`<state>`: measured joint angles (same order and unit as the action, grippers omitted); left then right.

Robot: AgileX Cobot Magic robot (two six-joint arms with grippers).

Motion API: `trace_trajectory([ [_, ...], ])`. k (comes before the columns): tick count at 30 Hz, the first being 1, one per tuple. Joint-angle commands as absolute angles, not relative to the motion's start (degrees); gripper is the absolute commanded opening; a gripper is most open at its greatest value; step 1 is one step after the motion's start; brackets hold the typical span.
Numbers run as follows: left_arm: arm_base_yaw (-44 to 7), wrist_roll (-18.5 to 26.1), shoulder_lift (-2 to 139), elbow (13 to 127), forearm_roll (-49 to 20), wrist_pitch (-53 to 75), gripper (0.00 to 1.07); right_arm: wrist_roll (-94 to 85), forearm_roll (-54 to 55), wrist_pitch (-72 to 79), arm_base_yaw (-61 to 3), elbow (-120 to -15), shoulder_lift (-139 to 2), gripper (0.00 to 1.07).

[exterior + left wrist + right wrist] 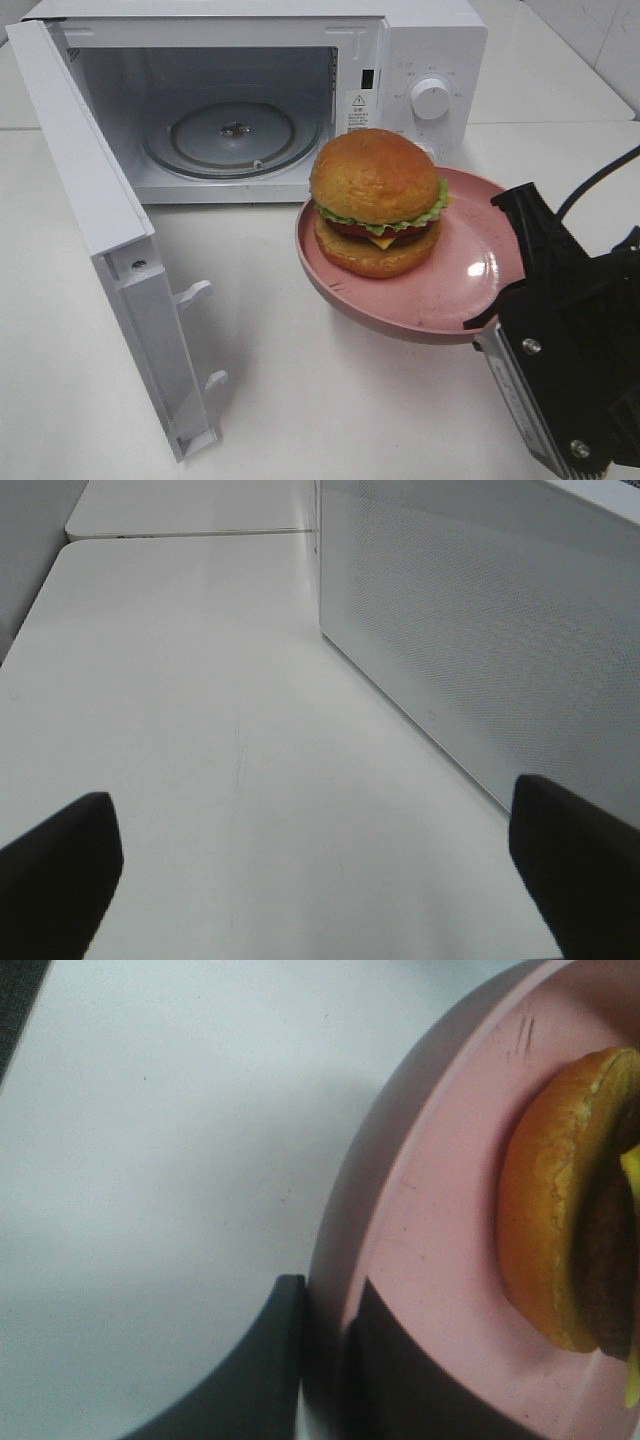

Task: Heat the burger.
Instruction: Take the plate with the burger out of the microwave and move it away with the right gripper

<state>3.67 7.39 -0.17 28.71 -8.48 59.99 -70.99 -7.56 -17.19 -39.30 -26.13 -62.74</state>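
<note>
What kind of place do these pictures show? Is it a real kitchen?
Probably a tabletop test setup imitating a kitchen, not a real one. A white microwave stands open on a bare white table, a burger sits on a pink plate, and white tiles show behind.

Bright, even light; plate [480, 268] glare; wrist views soft

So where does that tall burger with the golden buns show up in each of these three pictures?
Exterior high: the tall golden-bun burger sits centre-right on the round pink plate, before the open white microwave.
Left wrist: not in it; only tabletop and the microwave door's outer face.
Right wrist: at the right edge, seen side-on.
Shared landmark: the pink plate, its rim pinched by the right gripper.
</note>
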Motion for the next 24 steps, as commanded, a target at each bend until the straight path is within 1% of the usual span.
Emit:
trace_trajectory([
  [1,3.3,7.0,-1.5,28.5,-8.7,59.5,1.03,-67.7,-11.2,-15.6,-39.3,-26.0,-59.0,0.01],
  [8,3.3,7.0,-1.5,28.5,-8.7,59.5,1.03,-55.6,-19.8,-24.7,-39.3,-25.3,-50.1,0.02],
  [11,3.3,7.0,-1.5,28.5,-8.7,59.5,1.03,-54.5,-20.5,-25.4,-39.3,-25.3,-49.2,0.02],
  [15,3.3,7.0,-1.5,28.5,-8.7,59.5,1.03,-49.3,-23.8,-31.1,-39.3,-25.3,-44.6,0.02],
  [16,3.3,7.0,-1.5,28.5,-8.7,59.5,1.03,-49.3,-23.8,-31.1,-39.3,-25.3,-44.6,0.02],
  [18,3.3,7.0,-1.5,28.5,-8.7,59.5,1.03,-43.7,-27.1,-36.7,-39.3,-25.3,-42.5,0.02],
  [21,3.3,7.0,-1.5,28.5,-8.7,59.5,1.03,-42.1,-28.0,-38.2,-39.3,-25.3,-42.2,0.02],
  [23,3.3,7.0,-1.5,28.5,-8.7,59.5,1.03,-32.7,-32.2,-44.1,-39.3,-25.3,-42.1,0.02],
  [24,3.3,7.0,-1.5,28.5,-8.7,59.5,1.03,-32.7,-32.2,-44.1,-39.3,-25.3,-42.1,0.02],
])
